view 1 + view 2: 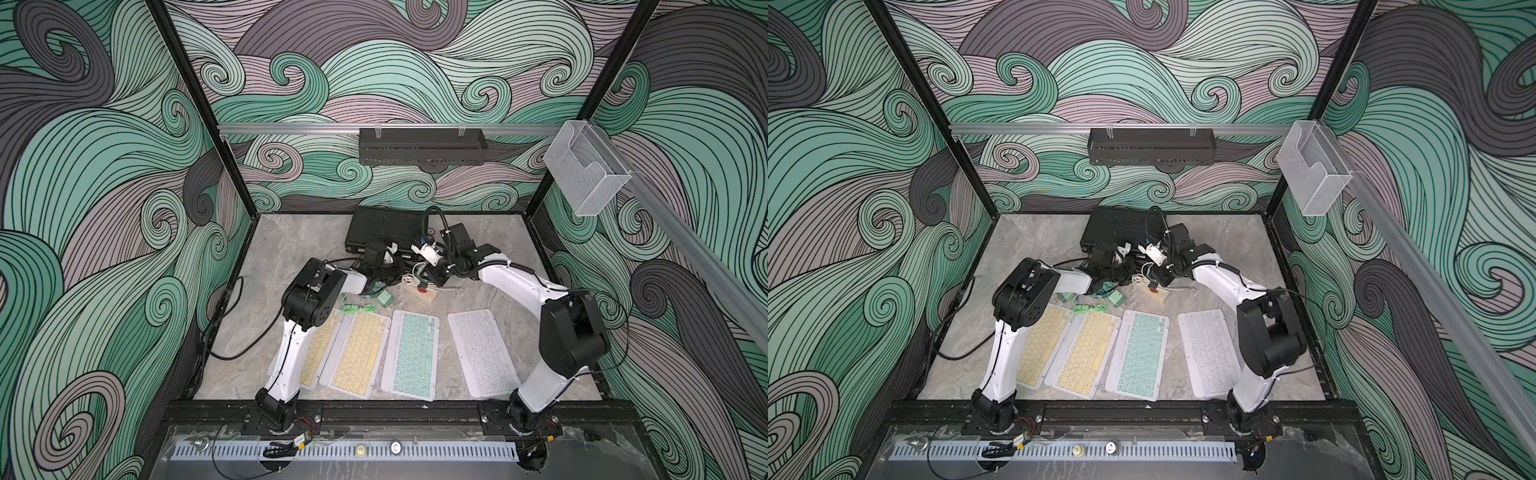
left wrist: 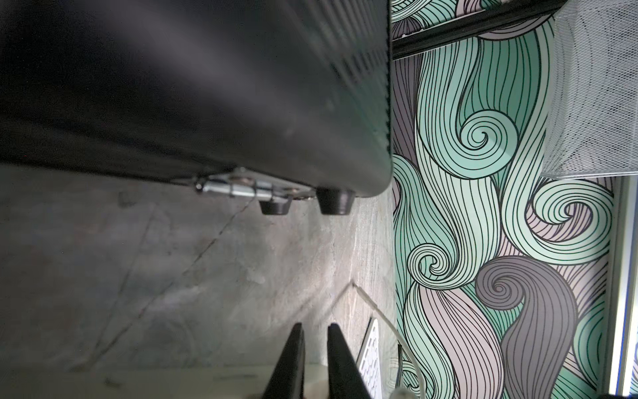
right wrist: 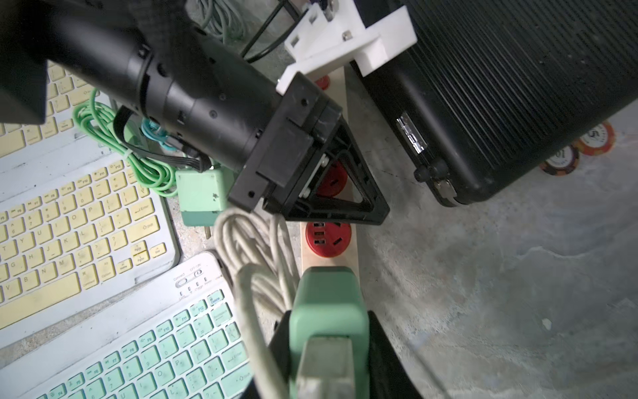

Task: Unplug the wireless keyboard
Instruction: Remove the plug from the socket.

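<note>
Keyboard row: four flat side by side at the front of the table. From the robot's left: yellow keyboard partly hidden under the left arm, second yellow keyboard, mint keyboard, white keyboard.
Power strip: wooden with red sockets, on the table between the keyboards' far edges and the black case.
Green adapter: out of the strip, held above it.
Grey-white cable: leaves the adapter's top and is coiled just beside the mint keyboard's corner. Which keyboard it ends in: can't tell.
Right gripper: fingers clamped on both flanks of the green adapter.
Left gripper: fingers nearly together with a slim gap, nothing between them. Tips are low over the strip by a red socket. Contact: can't tell.
Spare adapter: loose on the table, prongs showing, with a bundled green cable beside it.
Poker chips: two on the table, next to the case.
</note>
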`<action>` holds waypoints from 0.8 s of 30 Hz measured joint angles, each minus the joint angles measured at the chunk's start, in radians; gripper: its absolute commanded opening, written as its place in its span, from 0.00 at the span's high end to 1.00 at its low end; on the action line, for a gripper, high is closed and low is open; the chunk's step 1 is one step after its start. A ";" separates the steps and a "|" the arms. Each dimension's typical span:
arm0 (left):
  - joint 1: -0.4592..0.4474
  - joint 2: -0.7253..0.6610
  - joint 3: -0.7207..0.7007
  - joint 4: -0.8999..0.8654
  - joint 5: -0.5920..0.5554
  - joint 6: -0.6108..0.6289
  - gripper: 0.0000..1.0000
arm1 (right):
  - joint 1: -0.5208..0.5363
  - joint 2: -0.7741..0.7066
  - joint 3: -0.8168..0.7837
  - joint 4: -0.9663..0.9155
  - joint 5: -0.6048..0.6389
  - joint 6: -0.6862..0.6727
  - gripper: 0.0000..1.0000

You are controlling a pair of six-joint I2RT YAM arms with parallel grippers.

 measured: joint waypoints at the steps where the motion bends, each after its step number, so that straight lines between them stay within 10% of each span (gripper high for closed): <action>1: 0.000 -0.001 0.001 -0.005 -0.001 0.003 0.82 | 0.000 -0.033 -0.034 0.018 0.000 0.013 1.00; 24: -0.010 -0.147 -0.075 -0.193 -0.122 0.219 0.80 | 0.036 -0.016 -0.190 -0.003 0.043 0.024 1.00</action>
